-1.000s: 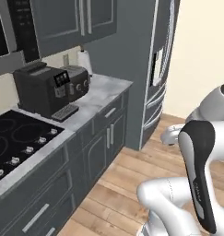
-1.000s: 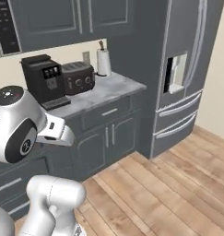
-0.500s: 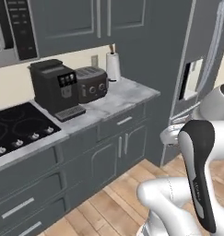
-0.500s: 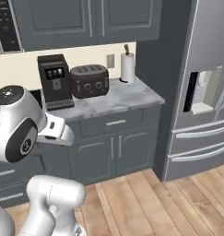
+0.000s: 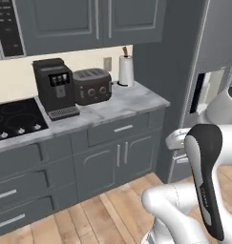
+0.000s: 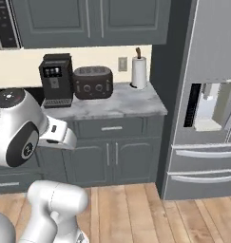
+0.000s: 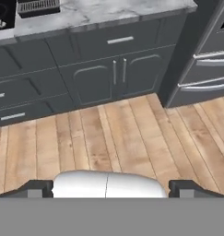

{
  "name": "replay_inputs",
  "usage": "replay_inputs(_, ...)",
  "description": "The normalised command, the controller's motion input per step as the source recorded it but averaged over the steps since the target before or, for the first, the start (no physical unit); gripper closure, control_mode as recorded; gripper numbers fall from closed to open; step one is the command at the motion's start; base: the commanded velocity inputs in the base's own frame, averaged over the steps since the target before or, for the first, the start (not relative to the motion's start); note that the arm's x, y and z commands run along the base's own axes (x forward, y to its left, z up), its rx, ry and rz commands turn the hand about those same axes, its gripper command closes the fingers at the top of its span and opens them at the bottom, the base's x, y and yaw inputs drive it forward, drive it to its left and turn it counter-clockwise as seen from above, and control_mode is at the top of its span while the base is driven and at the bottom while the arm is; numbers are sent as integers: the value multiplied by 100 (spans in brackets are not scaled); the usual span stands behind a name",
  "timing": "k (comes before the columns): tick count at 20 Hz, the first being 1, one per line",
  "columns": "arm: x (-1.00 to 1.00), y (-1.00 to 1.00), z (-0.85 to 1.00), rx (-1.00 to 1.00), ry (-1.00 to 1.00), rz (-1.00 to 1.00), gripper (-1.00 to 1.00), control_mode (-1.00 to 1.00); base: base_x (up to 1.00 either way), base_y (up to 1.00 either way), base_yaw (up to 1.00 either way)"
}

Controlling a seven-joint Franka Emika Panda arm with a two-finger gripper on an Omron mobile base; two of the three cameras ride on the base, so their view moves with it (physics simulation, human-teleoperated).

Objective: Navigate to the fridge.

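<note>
While the base is rolling along the kitchen run, the whole picture is sliding sideways in both base views — that's the cameras moving, not the stuff on the counter. The fridge (image 6: 207,152) is what's changing most: a second ago it was sitting far off at a steep angle past the end of the cabinets. Now it's filling the right side of the right base view nearly face-on, with its water dispenser (image 6: 203,106) and the two bottom drawers showing plainly. The claw (image 7: 111,189) is hanging released, tips spread wide with nothing between them, pointing down at the wood floor (image 7: 132,133). From the claw's own look, the fridge is sitting ahead and off to the right, its drawers just peeking in, while the dark cabinet doors (image 7: 118,78) are sitting straight ahead. Up on the counter (image 6: 117,102) the coffee machine (image 6: 56,78), toaster (image 6: 93,81) and paper towel roll (image 6: 139,72) are standing ahead of and above the claw, and the cooktop (image 5: 15,119) is sitting off to its left. So I'm reading this as the drive going well — the robot's getting close, but it's facing the cabinets more than the fridge. I'd guess it's needing a bit more shuffle to the right before it's properly parked in front of those doors.
</note>
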Motion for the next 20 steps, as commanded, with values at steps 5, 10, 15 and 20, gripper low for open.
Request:
replay_inputs(5,0,0,0,0,0,0,-100,100,-21,-100,35)
replay_inputs(10,0,0,0,0,0,0,-100,100,-16,-100,31)
replay_inputs(15,0,0,0,0,0,0,-100,100,0,-100,23)
replay_inputs(20,0,0,0,0,0,0,-100,100,4,-100,19)
